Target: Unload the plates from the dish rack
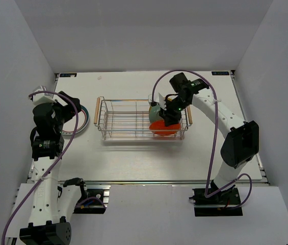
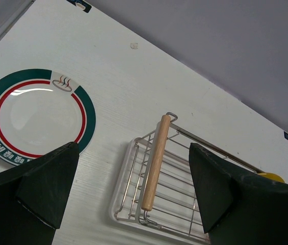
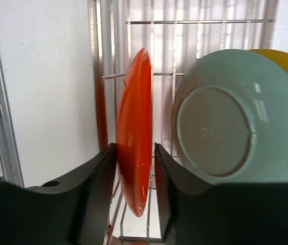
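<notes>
- The dish rack [image 1: 123, 122] sits mid-counter [image 1: 133, 158], long sides running from 9 to 3 o'clock, with a wooden handle [image 2: 155, 161] at the 9 o'clock end.
- Three plates stand on edge at the rack's 3 o'clock end: the orange plate [image 3: 133, 102], the teal plate [image 3: 235, 117] and, behind the teal one, the yellow plate [image 3: 286, 64].
- The right pincer [image 3: 135, 148] reaches into the rack from above, one finger on each face of the orange plate. Both fingers lie very close against it, but I cannot tell whether they actually clamp it.
- The orange plate's lower edge sits between the rack wires.
- A white plate [image 2: 36, 115] with a dark green rim and red ring lies flat on the counter, at 9 o'clock from the rack and apart from it.
- The left pincer [image 2: 133, 149] hangs above the counter between that plate and the rack, fingers wide apart, holding nothing.
</notes>
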`<action>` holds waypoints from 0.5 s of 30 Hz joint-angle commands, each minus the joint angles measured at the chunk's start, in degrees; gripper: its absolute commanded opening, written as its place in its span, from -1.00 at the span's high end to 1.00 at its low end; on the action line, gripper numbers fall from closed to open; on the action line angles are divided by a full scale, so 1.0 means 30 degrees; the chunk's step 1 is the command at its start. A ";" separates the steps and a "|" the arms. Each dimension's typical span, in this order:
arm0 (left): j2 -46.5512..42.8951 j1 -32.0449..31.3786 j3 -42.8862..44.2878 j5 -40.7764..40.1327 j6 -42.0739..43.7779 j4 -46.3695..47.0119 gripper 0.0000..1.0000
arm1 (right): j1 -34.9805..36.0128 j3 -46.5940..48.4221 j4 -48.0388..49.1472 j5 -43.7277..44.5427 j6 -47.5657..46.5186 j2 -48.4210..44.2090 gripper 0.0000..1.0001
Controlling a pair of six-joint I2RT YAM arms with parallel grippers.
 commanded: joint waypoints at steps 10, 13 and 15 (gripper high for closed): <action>-0.0011 0.0125 -0.0078 0.0251 0.0225 0.0421 -0.96 | -0.0003 0.1361 0.0757 0.0465 0.1514 0.0253 0.64; -0.0069 0.0125 -0.0078 0.0251 0.0225 0.0451 -0.96 | -0.0060 0.1596 0.0318 0.0230 0.1221 0.0195 0.72; -0.0011 0.0125 -0.0049 0.0251 0.0225 0.0422 -0.96 | -0.0032 0.1626 0.0287 0.0258 0.1046 0.0165 0.78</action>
